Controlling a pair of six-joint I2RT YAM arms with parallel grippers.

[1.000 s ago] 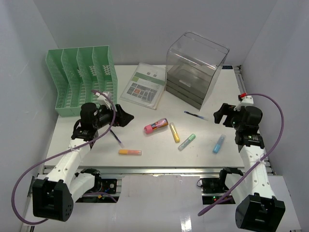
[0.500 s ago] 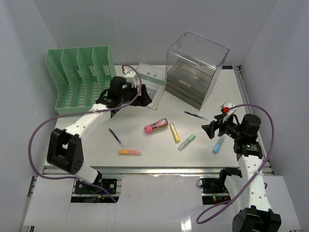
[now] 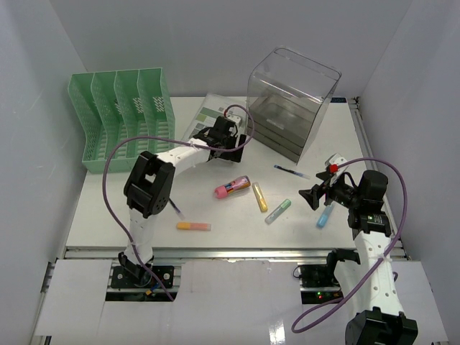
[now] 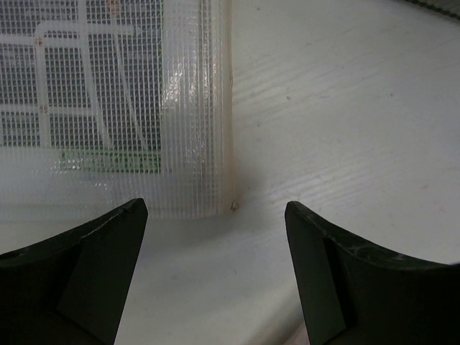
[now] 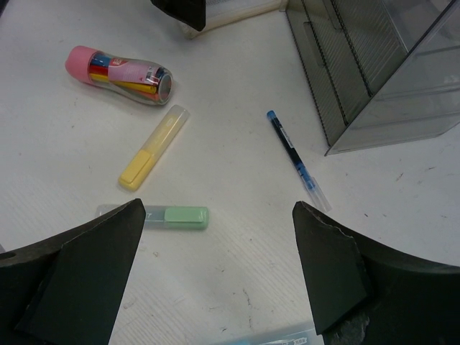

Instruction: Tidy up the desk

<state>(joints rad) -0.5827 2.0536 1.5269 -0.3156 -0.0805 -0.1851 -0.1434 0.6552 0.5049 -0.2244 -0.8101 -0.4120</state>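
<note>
Overhead view spans desk [image 3: 237,223], wrist cameras close — right shares yellow highlighter [image 5: 153,147]

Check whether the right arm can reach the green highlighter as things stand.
Probably yes. The right gripper hangs open close to the green highlighter, which lies among the other pens on the bare desk. Nothing stands between them.

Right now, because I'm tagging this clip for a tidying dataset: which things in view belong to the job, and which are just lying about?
Belong to the job: desk; pink-capped marker tube; yellow highlighter; green highlighter; blue highlighter; orange highlighter; blue pen; mesh pouch; green file rack; clear drawer box.
Just about: purple cables; white side walls.
</note>
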